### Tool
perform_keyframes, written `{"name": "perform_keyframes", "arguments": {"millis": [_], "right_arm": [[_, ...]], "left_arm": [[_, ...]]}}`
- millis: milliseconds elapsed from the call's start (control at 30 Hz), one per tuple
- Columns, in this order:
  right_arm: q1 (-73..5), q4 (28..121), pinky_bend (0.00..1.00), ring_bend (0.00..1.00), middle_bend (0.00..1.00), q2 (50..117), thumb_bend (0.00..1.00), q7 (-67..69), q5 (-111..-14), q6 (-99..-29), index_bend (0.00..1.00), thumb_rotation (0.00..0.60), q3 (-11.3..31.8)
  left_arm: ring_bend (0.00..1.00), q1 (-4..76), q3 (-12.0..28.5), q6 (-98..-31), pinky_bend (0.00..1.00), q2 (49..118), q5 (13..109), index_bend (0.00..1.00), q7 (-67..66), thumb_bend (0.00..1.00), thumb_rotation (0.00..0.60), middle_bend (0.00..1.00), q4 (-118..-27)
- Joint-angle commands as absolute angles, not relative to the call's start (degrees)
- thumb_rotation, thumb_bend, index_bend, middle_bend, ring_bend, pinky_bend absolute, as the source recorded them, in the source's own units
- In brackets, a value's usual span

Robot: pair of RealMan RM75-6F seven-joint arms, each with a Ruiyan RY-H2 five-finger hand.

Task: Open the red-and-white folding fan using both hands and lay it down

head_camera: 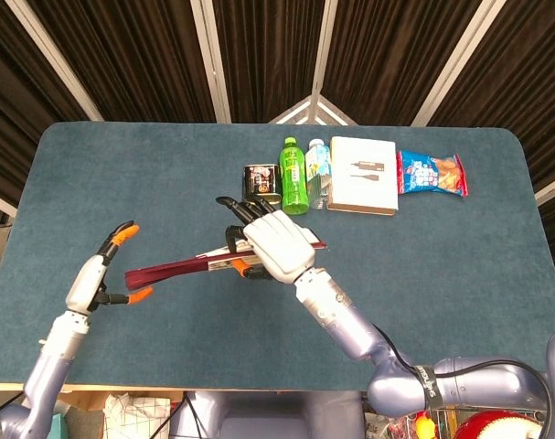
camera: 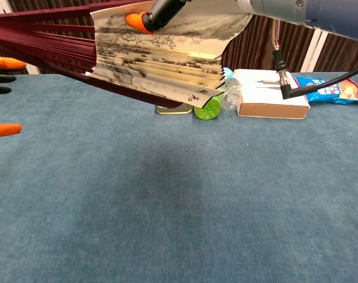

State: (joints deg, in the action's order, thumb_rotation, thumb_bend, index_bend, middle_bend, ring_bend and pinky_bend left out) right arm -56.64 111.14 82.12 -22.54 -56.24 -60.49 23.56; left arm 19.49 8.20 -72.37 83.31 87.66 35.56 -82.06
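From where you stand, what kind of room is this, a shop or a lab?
Likely a robot test lab, not a shop. Dark curtains wall off one blue table, a few odd groceries such as a green bottle and a snack bag sit in a row, and the right hand holds a fan.

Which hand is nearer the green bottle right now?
Right. The right hand, gripping the fan, sits just in front of the green bottle; the left hand is far off left.
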Motion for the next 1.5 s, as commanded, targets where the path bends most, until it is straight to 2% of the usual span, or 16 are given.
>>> {"name": "perform_keyframes", "arguments": {"millis": [33, 400, 700, 933, 1233, 1300, 1500], "right_arm": [[-56.8, 111.0, 0.14, 0.22, 0.14, 82.1, 0.45, -22.4, -56.5, -60.4, 0.90, 0.600, 23.4], [-57.0, 111.8, 0.14, 0.22, 0.14, 82.1, 0.45, -21.9, -56.5, -61.1, 0.90, 0.600, 22.9], [-56.4, 112.4, 0.14, 0.22, 0.14, 80.7, 0.45, -21.7, -56.3, -61.6, 0.90, 0.600, 22.2], [-56.3, 113.1, 0.14, 0.22, 0.14, 79.6, 0.45, -20.9, -56.9, -61.2, 0.90, 0.600, 22.0], [-56.2, 114.8, 0.14, 0.22, 0.14, 78.3, 0.45, -20.7, -57.1, -61.3, 0.90, 0.600, 21.9], [-56.2, 115.0, 0.14, 0.22, 0.14, 78.1, 0.45, -20.6, -57.1, -61.3, 0.90, 0.600, 21.8], [-56.1, 115.2, 0.14, 0.22, 0.14, 77.7, 0.45, -20.3, -57.2, -61.3, 0.90, 0.600, 21.5]], "left_arm": [[0.00, 21.5, 8.4, -71.8, 0.00, 86.7, 88.7, 0.13, 38.5, 0.17, 0.600, 0.00, -78.7], [0.00, 25.8, 9.0, -74.4, 0.00, 97.3, 91.7, 0.15, 46.7, 0.15, 0.600, 0.00, -69.8], [0.00, 28.1, 8.6, -74.6, 0.00, 101.4, 92.0, 0.19, 51.5, 0.15, 0.600, 0.03, -67.5], [0.00, 30.4, 8.5, -73.2, 0.00, 103.2, 91.9, 0.19, 54.8, 0.15, 0.600, 0.05, -67.4], [0.00, 35.0, 10.4, -67.4, 0.00, 105.8, 89.2, 0.20, 56.6, 0.15, 0.600, 0.06, -65.7], [0.00, 35.9, 10.8, -66.1, 0.00, 106.2, 88.6, 0.23, 56.8, 0.18, 0.600, 0.07, -65.4], [0.00, 38.1, 12.2, -64.4, 0.01, 107.3, 87.4, 0.37, 56.6, 0.37, 0.600, 0.11, -65.4]]}}
